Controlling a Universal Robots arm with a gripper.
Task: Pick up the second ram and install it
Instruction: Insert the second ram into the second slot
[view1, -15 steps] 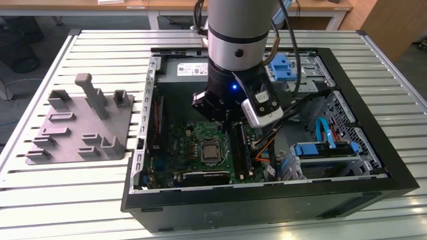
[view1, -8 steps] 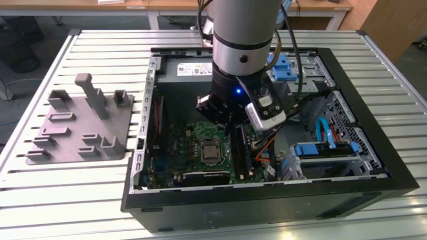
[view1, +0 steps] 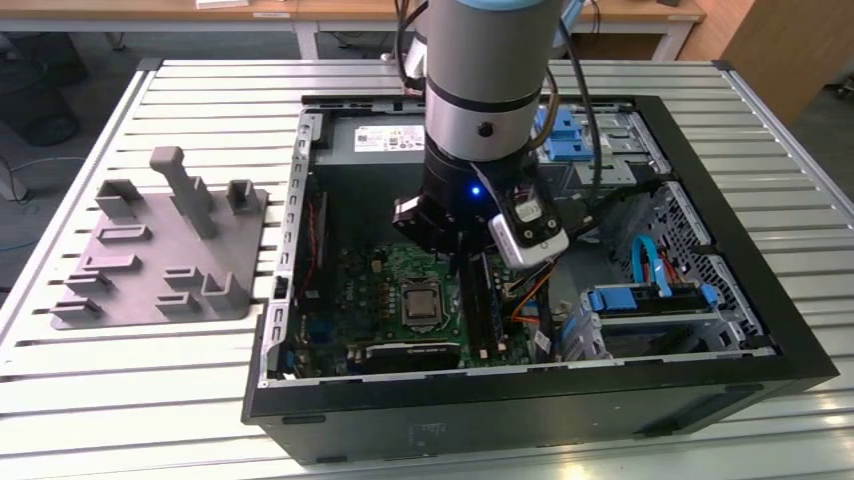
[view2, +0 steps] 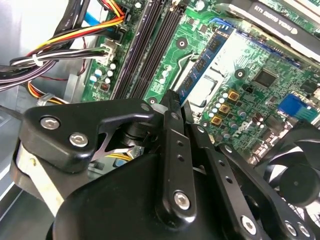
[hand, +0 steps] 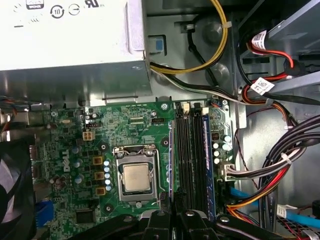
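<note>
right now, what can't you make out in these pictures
- Whether the second ram is seated: edge-on in the first wrist view, shadowed under the arm in the exterior view.
- Its held end: covered by the gripper in the second wrist view.
- The slots' near ends: behind the gripper, first wrist view.

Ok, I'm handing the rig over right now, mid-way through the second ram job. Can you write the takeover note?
Gripper: shut on the second ram, down inside the open computer case.
Second ram: held on edge over the motherboard, along the side of the memory slots nearest the CPU socket.
Done: pickup. Another blue module already stands in the slot farthest from the socket.
Left: seating. The second ram does not look pressed into a slot yet.
Grey fixture: on the table, at the exterior view's left.
</note>
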